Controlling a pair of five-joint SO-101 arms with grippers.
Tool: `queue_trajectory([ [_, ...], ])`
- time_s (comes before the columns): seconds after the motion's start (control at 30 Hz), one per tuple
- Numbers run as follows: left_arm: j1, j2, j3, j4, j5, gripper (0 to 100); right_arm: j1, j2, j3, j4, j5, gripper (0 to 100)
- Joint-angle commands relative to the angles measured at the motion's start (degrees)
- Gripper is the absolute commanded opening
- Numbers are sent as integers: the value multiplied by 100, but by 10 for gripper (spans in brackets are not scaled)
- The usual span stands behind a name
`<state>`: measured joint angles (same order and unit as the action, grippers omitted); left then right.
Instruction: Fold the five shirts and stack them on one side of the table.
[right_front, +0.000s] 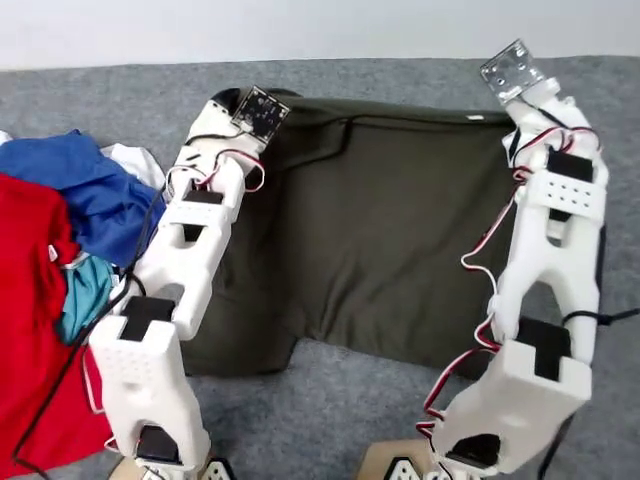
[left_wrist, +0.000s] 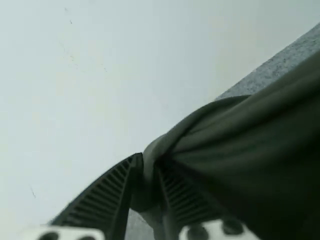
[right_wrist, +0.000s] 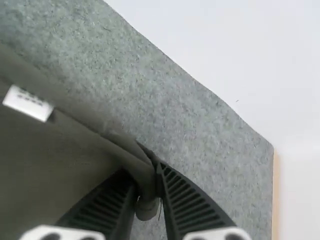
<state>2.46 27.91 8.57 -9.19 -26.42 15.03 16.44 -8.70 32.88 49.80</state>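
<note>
At six o'clock in the high view the two arm bases stand at the near edge of the grey felt table (right_front: 380, 400). Just beyond them lies the near hem of the olive shirt (right_front: 390, 230), spread flat across the middle, its near-left part running under the left arm at about seven o'clock. At nine o'clock, against that arm's side, sits the unfolded heap: a red shirt (right_front: 30, 260) nearest, a teal shirt (right_front: 80, 290) wedged beside it, a blue shirt (right_front: 80, 190) behind, and a white garment (right_front: 135, 160) peeping out at ten. Farther on, both arms stretch over the olive shirt's sides to its far edge. The left gripper (left_wrist: 147, 165), at eleven o'clock, has its jaws closed on a bunched fold of the olive cloth. The right gripper (right_wrist: 144, 175), at one o'clock, is clamped on the hem near the white label (right_wrist: 27, 102), close to the table's far rim. I judge the left gripper is about to let go of the cloth. The right pinch takes only a thin edge and may slip under tension. If one arm leads the other, the fold will land skewed. The left arm, lying over the cloth and against the heap, could drag a sleeve or the blue shirt along.
</note>
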Motion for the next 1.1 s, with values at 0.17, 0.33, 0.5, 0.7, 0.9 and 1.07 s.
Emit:
queue_trajectory([
  [0.17,-18,26,-514,211,9,3,-13,-13,-519,171,-18,10],
  [0.33,-53,-343,-523,1697,9,3,-40,-48,-527,1182,-18,10],
  [0.5,-62,-1002,-523,3393,-35,4,-127,-224,-545,2448,88,10],
  [0.7,105,-1679,-523,5407,-1152,5,-268,-541,-545,3547,255,10],
  [0.9,141,-2110,-532,6189,-1363,5,-259,-690,-545,3767,255,10],
  [1.07,158,-2787,-532,6620,-1380,5,-268,-875,-545,3767,255,10],
])
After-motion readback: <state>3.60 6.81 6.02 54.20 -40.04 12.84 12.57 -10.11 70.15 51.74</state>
